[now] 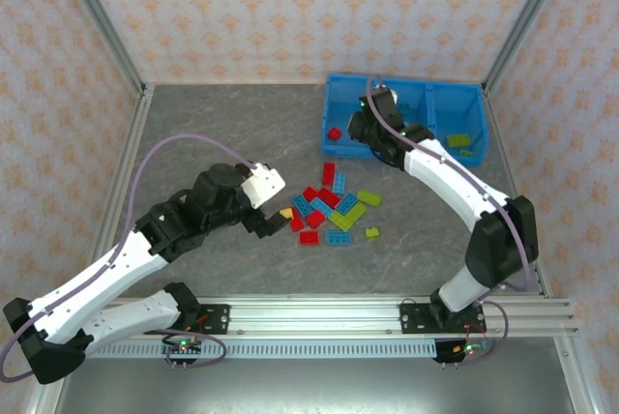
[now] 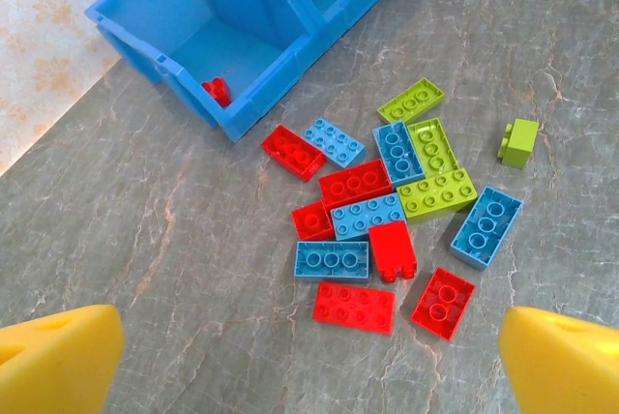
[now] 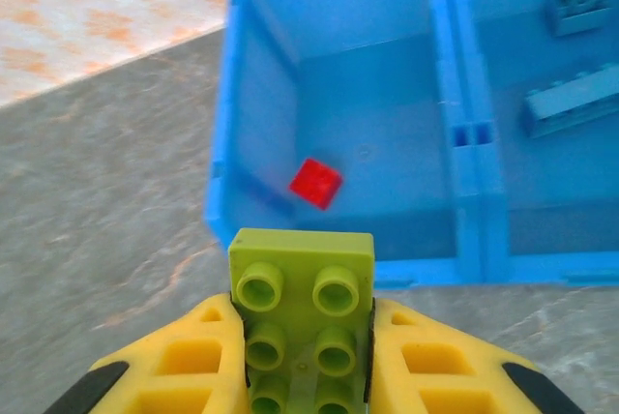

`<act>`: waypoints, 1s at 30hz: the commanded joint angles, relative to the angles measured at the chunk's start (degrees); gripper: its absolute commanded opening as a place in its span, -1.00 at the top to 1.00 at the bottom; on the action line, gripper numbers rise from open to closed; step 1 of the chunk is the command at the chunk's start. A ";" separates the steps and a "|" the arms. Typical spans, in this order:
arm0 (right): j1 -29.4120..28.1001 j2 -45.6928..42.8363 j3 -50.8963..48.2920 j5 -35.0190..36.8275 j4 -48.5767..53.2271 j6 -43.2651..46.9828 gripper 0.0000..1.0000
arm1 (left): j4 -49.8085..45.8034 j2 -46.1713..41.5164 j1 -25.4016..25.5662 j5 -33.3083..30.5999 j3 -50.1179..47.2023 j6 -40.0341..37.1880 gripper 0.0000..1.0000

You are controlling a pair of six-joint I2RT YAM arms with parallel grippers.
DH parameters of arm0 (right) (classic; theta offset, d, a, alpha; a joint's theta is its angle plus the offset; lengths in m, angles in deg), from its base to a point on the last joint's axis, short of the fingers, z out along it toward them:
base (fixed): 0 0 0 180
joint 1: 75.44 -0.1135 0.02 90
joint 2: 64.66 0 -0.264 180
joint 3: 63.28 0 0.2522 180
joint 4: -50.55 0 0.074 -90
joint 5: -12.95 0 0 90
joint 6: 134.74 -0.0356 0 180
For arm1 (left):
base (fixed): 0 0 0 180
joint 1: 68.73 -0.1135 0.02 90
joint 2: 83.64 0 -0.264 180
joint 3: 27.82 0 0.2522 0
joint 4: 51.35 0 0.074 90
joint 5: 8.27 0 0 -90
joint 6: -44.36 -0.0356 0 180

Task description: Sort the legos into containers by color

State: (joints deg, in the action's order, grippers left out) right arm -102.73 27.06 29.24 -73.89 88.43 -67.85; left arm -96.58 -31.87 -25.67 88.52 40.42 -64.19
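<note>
While near containers, green lego between fingers

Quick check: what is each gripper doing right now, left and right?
Left gripper: open, holding nothing.
Right gripper: closed on a lime green lego.

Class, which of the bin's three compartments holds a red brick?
The left-end compartment: one red brick lies in it; the middle one holds blue bricks, the right-end one green bricks.
</note>
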 commanded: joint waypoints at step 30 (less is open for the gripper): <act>28.44 -6.36 -3.82 -13.03 13.45 -5.74 -0.46 | -0.49 2.02 -1.56 -2.31 0.10 -2.01 -1.00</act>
State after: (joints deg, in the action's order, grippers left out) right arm -70.75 29.60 31.23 -80.23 100.39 -73.05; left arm -96.43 -30.21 -26.54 87.58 40.09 -65.08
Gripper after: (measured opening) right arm 0.731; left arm 0.999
